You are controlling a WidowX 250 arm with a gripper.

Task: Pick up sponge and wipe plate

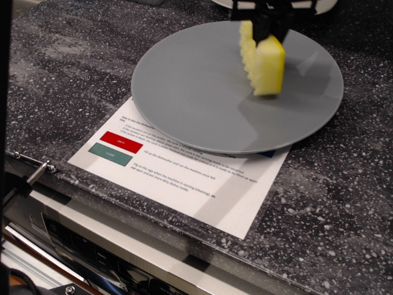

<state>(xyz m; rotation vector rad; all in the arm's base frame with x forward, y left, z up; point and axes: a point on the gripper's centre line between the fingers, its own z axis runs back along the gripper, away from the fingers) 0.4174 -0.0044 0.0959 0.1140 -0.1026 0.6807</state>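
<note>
The large round grey plate (202, 92) lies on the dark speckled counter, partly over a printed sheet. My black gripper (268, 23) comes in from the top edge and is shut on the yellow sponge (264, 58). The sponge hangs upright, wavy side to the left, over the plate's upper middle. Its lower end is at or just above the plate's surface; I cannot tell whether it touches.
A white sheet of paper (184, 178) with a red and a green label lies under the plate's near edge. A white dish (236, 5) shows at the top edge behind my gripper. The counter's front edge and an appliance panel (92, 246) run along the bottom left.
</note>
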